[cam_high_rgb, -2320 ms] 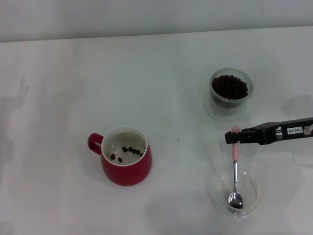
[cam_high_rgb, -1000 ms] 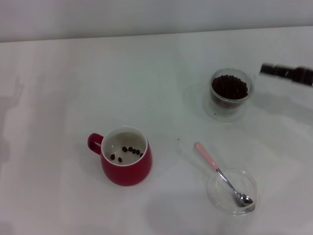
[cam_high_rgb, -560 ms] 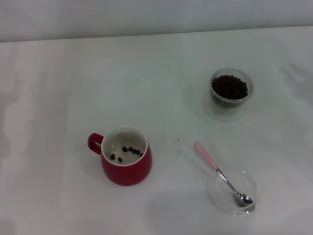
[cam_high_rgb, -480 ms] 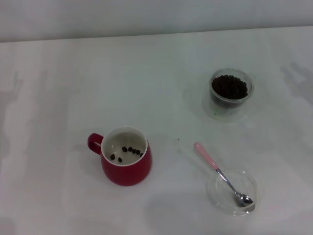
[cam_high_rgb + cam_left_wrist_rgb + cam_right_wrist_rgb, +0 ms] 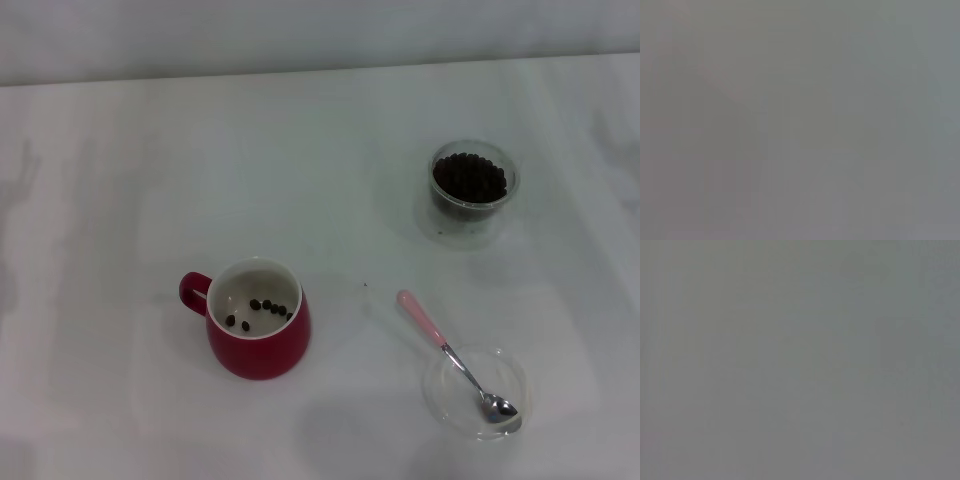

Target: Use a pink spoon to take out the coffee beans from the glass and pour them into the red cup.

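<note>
In the head view the pink spoon (image 5: 440, 343) lies free, its silver bowl resting in a shallow clear dish (image 5: 474, 393) and its pink handle slanting up and left onto the table. The glass (image 5: 473, 187) stands at the back right, filled with dark coffee beans (image 5: 468, 177). At the front left sits the red cup (image 5: 258, 331), handle to the left, with several beans (image 5: 262, 310) on its white inside. Neither gripper shows in the head view, and both wrist views show only a flat grey field.
All the vessels stand on a white table (image 5: 150, 180) whose back edge meets a pale wall at the top of the head view. A tiny dark speck (image 5: 365, 285) lies between the red cup and the spoon.
The right gripper let go of the spoon over the dish, then drew back up and to the right out of view. The spoon tipped over, its handle now leaning left.
</note>
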You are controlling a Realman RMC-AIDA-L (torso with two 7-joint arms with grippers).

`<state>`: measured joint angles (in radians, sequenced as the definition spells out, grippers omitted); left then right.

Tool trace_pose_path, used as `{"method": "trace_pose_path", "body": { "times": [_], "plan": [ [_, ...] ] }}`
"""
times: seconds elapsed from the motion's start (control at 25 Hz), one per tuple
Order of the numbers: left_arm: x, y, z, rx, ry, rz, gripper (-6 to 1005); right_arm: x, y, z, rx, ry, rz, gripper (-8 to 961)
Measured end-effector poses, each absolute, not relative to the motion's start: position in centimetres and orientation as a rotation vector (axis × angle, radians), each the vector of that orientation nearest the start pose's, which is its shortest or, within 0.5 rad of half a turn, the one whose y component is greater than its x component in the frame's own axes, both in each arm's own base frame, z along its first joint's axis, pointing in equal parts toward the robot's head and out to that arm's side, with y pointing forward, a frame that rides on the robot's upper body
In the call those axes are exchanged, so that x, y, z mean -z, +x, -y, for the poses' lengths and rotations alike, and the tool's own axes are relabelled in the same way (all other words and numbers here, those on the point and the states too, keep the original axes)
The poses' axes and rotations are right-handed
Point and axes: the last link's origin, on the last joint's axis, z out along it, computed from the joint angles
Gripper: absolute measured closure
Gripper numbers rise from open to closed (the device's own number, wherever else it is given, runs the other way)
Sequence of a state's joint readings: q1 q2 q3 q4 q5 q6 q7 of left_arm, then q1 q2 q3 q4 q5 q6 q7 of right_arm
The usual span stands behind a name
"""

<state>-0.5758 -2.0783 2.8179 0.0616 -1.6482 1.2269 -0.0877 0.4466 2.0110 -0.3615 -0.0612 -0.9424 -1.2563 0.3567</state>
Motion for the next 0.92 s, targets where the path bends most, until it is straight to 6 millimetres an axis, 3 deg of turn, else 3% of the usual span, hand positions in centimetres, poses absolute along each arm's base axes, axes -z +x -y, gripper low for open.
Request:
{"method": "trace_pose_path", "body": {
  "times": [0.2,0.64,0.92],
  "plan": [
    [-2.7,-32.3,-36.8,0.693,-1.357,0.511,107,-7.0,37.4,-33.8,-0.704,-1.358,-0.574,76],
    [-2.4,-32.3,-37.0,0.688,-1.361,0.526,107,-7.2,37.2,-33.9,-0.659,-1.368,-0.522,76],
    [-2.2,-32.0,-37.2,0.687,-1.380,0.528,107,-7.5,37.0,-35.0,-0.623,-1.372,-0.510,76]
  ]
}}
